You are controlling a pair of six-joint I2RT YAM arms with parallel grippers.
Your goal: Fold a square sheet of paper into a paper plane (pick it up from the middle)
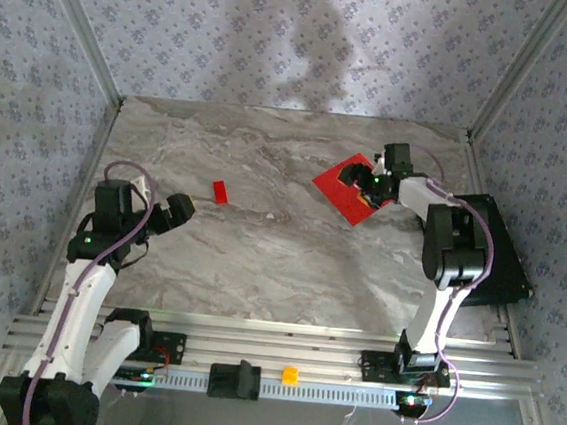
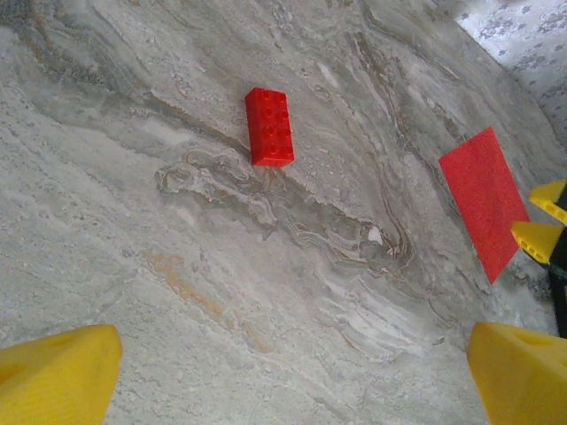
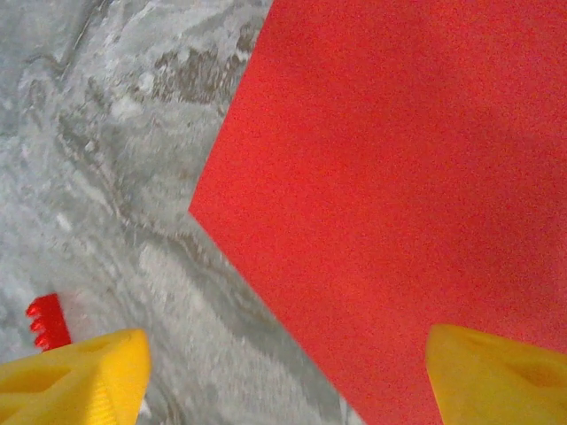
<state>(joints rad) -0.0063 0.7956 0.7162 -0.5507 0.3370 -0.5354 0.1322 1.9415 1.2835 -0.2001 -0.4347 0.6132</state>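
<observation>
The paper (image 1: 338, 186) is lying flat on the desk (image 1: 259, 260), over on the right side toward the back. It's turned so it sits more like a diamond than square to the desk edges. It looks plain and unfolded to me, no crease I can make out.

The right gripper (image 1: 371, 188) is down right over the paper's right-hand part. Seen from its wrist, the fingers (image 3: 80, 376) are apart. One yellow tip is over bare desk just off the paper's edge, and the other is over the red sheet itself. Nothing is pinched between them. I honestly can't tell whether the tips are touching the surface or just above it.

The left gripper (image 1: 181, 208) is way over on the left side, well apart from the paper. Its jaws are spread wide above bare marble and it's holding nothing.

There's also a small red block (image 1: 221, 191) on the desk between the two grippers, nearer the left one and well clear of the paper. From the left wrist it's lying flat, studs up. The paper is off at the right edge of that view, with the right gripper's yellow tips just at its side.
</observation>
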